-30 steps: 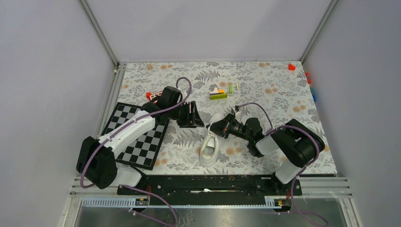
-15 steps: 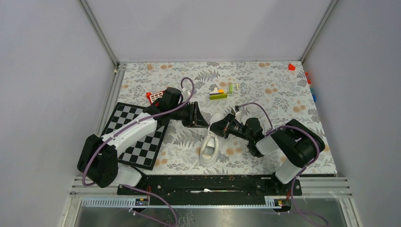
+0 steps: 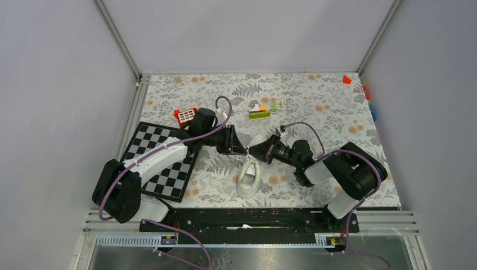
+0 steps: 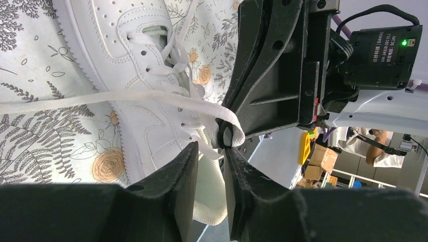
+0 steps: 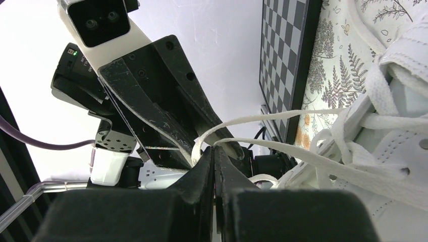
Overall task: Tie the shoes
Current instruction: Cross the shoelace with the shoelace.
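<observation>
The white sneaker point(image 3: 248, 175) lies on the floral mat between the arms, and shows in the left wrist view point(image 4: 141, 75) and the right wrist view point(image 5: 404, 151). My right gripper point(image 3: 255, 151) is shut on a bend of white lace point(image 5: 282, 118) just above the shoe, with the lace looped over its tips point(image 5: 214, 151). My left gripper point(image 3: 240, 148) is open with a narrow gap point(image 4: 211, 148), its tips right against the right gripper's tips and the pinched lace point(image 4: 229, 132). Another stretch of lace point(image 4: 75, 101) runs taut across the mat to the left.
A chessboard point(image 3: 163, 169) lies at the left under my left arm. A red block point(image 3: 185, 115) sits behind the left gripper. Small coloured bricks point(image 3: 260, 111) lie at the back centre and a red piece point(image 3: 346, 80) at the back right corner.
My left gripper has moved right and slightly forward, closing up to the right gripper's tips and the held lace. The right gripper and the shoe have stayed in place.
</observation>
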Action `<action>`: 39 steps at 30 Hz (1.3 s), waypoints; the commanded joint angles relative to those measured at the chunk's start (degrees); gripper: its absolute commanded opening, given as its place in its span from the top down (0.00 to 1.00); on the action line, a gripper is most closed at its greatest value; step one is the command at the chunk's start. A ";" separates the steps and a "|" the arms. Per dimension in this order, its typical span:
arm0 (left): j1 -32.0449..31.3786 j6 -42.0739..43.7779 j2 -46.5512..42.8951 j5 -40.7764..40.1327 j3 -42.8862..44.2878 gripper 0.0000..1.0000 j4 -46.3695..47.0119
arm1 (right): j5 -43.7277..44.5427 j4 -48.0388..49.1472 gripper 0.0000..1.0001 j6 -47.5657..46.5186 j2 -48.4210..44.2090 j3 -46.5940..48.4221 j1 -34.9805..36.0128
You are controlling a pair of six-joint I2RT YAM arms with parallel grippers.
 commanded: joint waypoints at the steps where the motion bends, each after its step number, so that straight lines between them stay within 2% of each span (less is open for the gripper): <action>1: 0.29 -0.55 0.03 0.44 -0.84 0.72 5.70 | -0.08 3.09 1.00 0.07 -1.74 0.41 -0.07; 9: 0.28 -3.81 0.06 1.36 -2.19 0.66 10.27 | -0.17 3.10 1.00 0.10 -1.81 0.48 -0.10; 16: 0.37 -6.13 -0.69 0.19 -3.50 0.76 14.68 | -0.26 3.09 1.00 0.20 -2.37 0.10 -0.14; 22: 0.37 -8.84 -0.98 0.73 -5.21 0.98 18.81 | -0.26 3.03 1.00 0.18 -1.99 -0.09 -0.08; 27: 0.39 -8.39 -0.59 0.51 -5.32 1.00 17.91 | -0.11 3.01 1.00 0.28 -2.05 -0.59 -0.12; 32: 0.37 -7.57 -1.54 0.16 -5.60 1.00 16.89 | 1.38 2.63 0.79 0.08 -2.78 -2.36 -0.22; 39: 0.37 -7.38 -1.65 0.54 -5.25 1.00 16.82 | 1.92 -4.87 0.61 -3.02 -7.45 -2.78 -0.18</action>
